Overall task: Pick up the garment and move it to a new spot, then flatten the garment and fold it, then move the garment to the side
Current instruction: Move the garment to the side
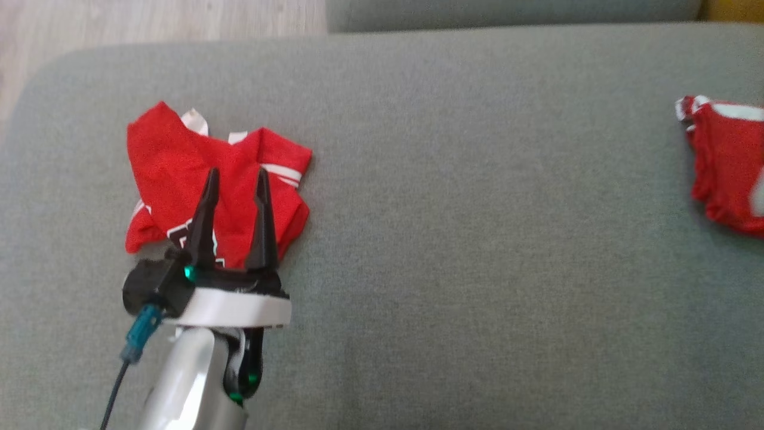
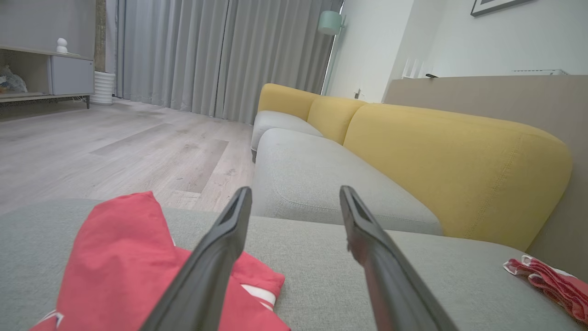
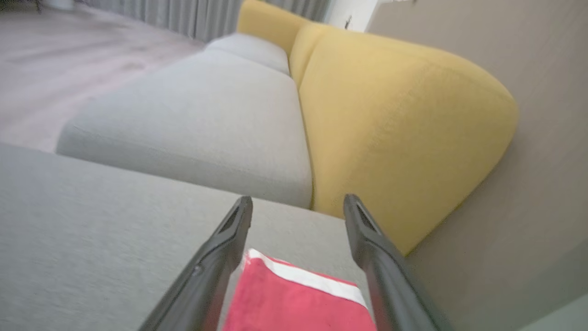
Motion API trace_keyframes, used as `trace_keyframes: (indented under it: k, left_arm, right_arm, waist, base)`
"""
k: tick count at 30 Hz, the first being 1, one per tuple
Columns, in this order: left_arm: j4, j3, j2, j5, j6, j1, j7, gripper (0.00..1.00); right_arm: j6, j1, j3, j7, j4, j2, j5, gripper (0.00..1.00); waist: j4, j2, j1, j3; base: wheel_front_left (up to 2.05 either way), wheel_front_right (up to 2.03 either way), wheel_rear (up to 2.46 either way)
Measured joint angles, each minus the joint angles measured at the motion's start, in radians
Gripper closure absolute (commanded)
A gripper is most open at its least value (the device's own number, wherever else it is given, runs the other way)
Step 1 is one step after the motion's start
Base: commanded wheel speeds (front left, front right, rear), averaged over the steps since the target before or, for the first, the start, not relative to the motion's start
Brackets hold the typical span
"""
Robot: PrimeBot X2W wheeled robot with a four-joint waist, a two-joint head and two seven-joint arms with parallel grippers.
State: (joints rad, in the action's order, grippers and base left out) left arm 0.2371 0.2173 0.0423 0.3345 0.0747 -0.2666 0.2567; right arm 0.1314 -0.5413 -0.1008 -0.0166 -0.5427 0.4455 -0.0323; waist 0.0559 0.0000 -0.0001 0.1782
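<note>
Grey seat [image 1: 477,239] w/ yellow back [image 2: 459,156] behind. Crumpled red garment [image 1: 173,161] lies at the seat's left end. The 2nd garment [image 1: 725,173], red w/ white trim, sits well apart at the right edge. L gripper [image 1: 237,174] hangs over the first, jaws wide, holding nothing. R gripper [image 3: 298,199] is over red cloth w/ a white band, jaws wide, cloth loose between its fingers.

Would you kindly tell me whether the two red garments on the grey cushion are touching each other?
Apart. The head view shows the left garment and the right garment separated by bare grey cushion.
</note>
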Motion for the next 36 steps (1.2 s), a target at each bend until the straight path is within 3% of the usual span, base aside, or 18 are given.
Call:
trace_keyframes:
  k: [5,8,14,21,26,36]
  left_arm:
    - [-0.005,-0.003,0.000,0.000,-0.004,0.048,0.000,0.00]
    - [-0.015,-0.010,0.001,-0.001,-0.004,0.072,0.000,0.00]
    - [0.000,-0.007,0.001,-0.003,-0.004,0.100,0.000,0.00]
    - [0.025,0.002,0.001,0.006,-0.013,0.148,0.000,0.00]
    - [0.028,0.002,0.001,0.006,-0.014,0.166,0.000,0.00]
    - [0.047,-0.002,0.002,-0.017,-0.013,0.192,0.000,0.00]
  right_arm:
    - [0.000,0.054,-0.006,0.020,0.160,-0.138,0.037,0.00]
    - [0.000,0.121,-0.048,0.039,0.249,-0.261,0.081,0.00]
    - [0.000,0.287,-0.059,0.109,0.318,-0.371,0.098,0.00]
    - [0.000,0.406,-0.021,0.179,0.319,-0.397,0.124,0.00]
    - [0.000,0.499,0.014,0.238,0.290,-0.400,0.226,0.00]
    - [0.000,0.531,0.038,0.265,0.271,-0.401,0.217,0.00]
  waist:
    - [-0.004,0.0000,-0.0001,-0.063]
    - [-0.005,0.0000,-0.0001,-0.103]
    - [0.003,0.0000,-0.0001,-0.144]
    - [0.006,0.0001,-0.0001,-0.175]
    - [0.004,0.0000,0.0000,-0.180]
    - [-0.002,0.0000,0.0001,-0.182]
  base:
    - [0.00,0.00,0.00]
    - [0.00,0.00,0.00]
    - [0.00,0.00,0.00]
    - [0.00,0.00,0.00]
    - [0.00,0.00,0.00]
    - [0.00,0.00,0.00]
